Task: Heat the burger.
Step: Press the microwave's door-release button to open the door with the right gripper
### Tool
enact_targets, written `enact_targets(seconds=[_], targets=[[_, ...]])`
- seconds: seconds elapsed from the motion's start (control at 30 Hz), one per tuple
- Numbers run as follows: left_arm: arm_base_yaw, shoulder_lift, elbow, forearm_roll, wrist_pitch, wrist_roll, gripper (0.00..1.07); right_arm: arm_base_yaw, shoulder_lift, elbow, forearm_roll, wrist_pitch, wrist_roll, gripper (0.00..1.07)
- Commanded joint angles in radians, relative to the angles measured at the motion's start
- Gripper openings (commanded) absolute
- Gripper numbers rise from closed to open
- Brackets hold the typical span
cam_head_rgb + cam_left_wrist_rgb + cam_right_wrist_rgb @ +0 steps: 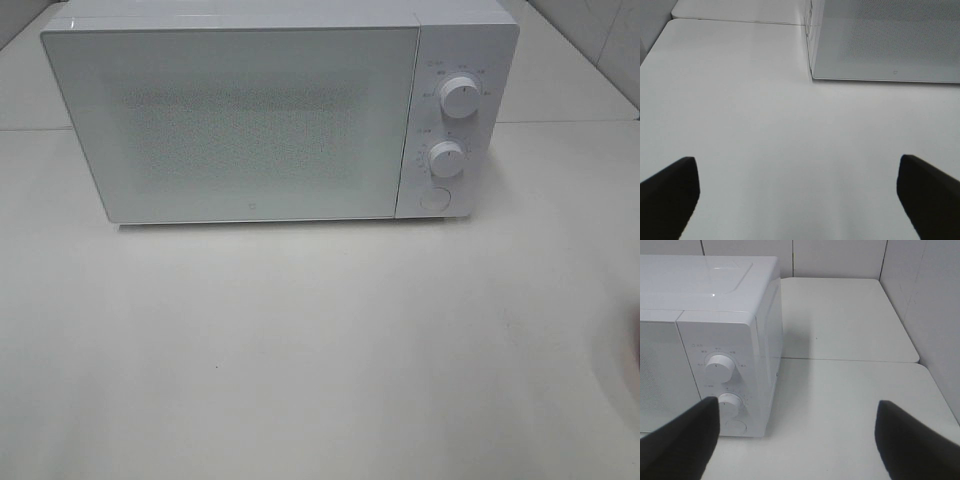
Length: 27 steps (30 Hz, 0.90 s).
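On white table: white box microwave, door shut, dials at its 3 o'clock end. Burger not in view; inside or not, cannot tell. Right claw wide, empty, likely nearer the lower white knob. Left claw wide, empty.

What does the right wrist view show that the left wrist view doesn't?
Only the right wrist view: the control panel with its upper knob, lower knob and round button, the tiled wall, and the right fingers, spread wide with nothing between them. Only the left wrist view: the left fingers, also wide apart and empty. Both: the white microwave on the white table.
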Motion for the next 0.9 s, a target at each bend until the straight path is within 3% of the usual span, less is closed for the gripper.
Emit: enact_targets(seconds=[0.03,0.33,0.47,0.67,0.83,0.9], targets=[[-0.003,-0.011,0.002,-0.006,0.000,-0.003,1.00,0.000,0.067,-0.005,-0.002,-0.073,-0.014,0.82],[-0.003,-0.011,0.002,-0.006,0.000,-0.003,1.00,0.000,0.210,0.006,-0.016,-0.237,0.021,0.81],[-0.003,-0.011,0.002,-0.006,0.000,-0.003,1.00,0.000,0.261,0.092,-0.031,-0.425,0.061,0.79],[-0.003,-0.011,0.002,-0.006,0.000,-0.003,1.00,0.003,0.295,0.186,-0.055,-0.556,0.151,0.76],[-0.003,-0.011,0.002,-0.006,0.000,-0.003,1.00,0.096,0.309,0.238,-0.112,-0.606,0.382,0.70],[-0.003,-0.010,0.002,-0.006,0.000,-0.003,1.00,0.157,0.309,0.244,-0.111,-0.600,0.525,0.58]])
